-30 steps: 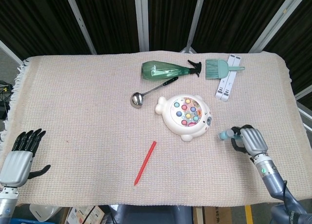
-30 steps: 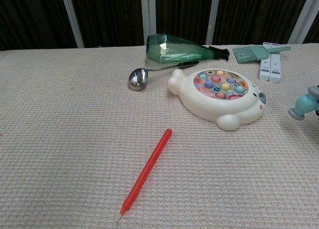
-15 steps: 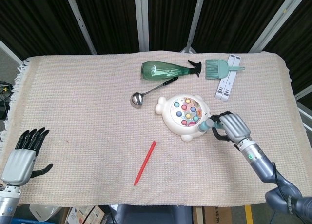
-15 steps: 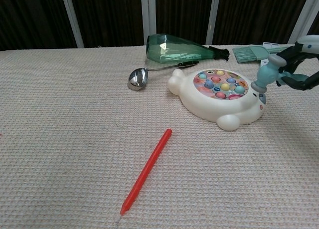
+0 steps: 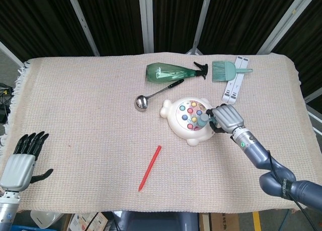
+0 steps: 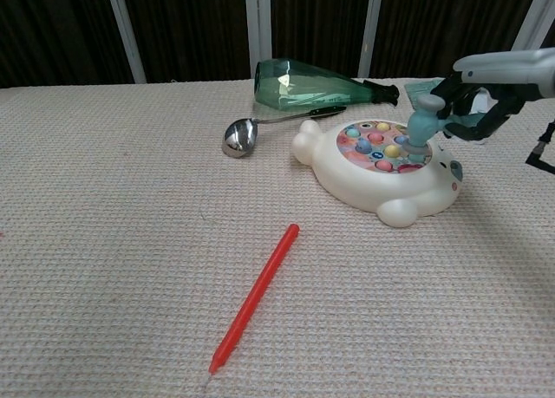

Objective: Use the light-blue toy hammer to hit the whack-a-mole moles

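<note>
The white seal-shaped whack-a-mole toy (image 5: pixel 177 123) (image 6: pixel 364 184) lies right of the table's middle, with several coloured moles on its face. My right hand (image 5: pixel 226 118) (image 6: pixel 486 86) grips the light-blue toy hammer (image 5: pixel 204 120) (image 6: pixel 422 127) just right of the toy. The hammer head stands down on the moles at the right side of the toy's face. My left hand (image 5: pixel 22 158) is held above the front left corner with its fingers spread and nothing in it; it shows only in the head view.
A red stick (image 5: pixel 150 167) (image 6: pixel 255 296) lies in front of the toy. A metal ladle (image 5: pixel 142 101) (image 6: pixel 240 135), a green spray bottle (image 5: pixel 168 72) (image 6: pixel 305 84), a teal brush (image 5: pixel 224 70) and a white stand (image 5: pixel 234 87) lie behind it.
My right hand moved left from the right side of the table with the hammer, and the hammer head came down onto the toy's moles. The left hand stayed put.
</note>
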{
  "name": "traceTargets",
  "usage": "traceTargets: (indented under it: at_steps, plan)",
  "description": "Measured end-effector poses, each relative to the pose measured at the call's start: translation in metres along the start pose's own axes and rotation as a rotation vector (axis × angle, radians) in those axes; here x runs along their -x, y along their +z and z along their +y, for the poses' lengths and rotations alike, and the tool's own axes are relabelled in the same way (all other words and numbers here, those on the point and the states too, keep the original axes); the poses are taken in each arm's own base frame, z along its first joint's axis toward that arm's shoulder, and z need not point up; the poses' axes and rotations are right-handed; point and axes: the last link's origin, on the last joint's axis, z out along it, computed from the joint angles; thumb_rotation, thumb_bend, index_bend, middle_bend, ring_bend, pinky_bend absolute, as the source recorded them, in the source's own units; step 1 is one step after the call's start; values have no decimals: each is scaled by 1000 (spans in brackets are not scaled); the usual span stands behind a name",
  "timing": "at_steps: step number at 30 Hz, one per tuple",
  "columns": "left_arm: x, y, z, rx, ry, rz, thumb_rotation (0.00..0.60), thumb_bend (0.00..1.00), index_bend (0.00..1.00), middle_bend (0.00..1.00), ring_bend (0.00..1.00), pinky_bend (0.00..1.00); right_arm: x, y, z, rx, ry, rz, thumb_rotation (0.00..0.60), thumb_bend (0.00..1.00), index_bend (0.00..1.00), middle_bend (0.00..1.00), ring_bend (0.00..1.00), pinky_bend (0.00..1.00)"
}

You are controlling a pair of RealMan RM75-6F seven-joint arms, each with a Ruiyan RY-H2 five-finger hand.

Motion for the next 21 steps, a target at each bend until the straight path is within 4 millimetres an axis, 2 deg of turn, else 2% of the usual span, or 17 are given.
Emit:
traceTargets:
  at_steps: [10, 21]
  plan:
    - [1, 1, 1, -1, 1, -3, 600, 148, 0, 12, 0, 0, 1, 5, 13, 58, -35, -27, 600, 736, 953, 809, 641, 315]
    - [1, 1, 2, -3, 3, -9, 600, 149, 0, 12, 0, 0, 8, 12, 14, 69, -70, -57, 600, 736, 965, 816, 650, 315]
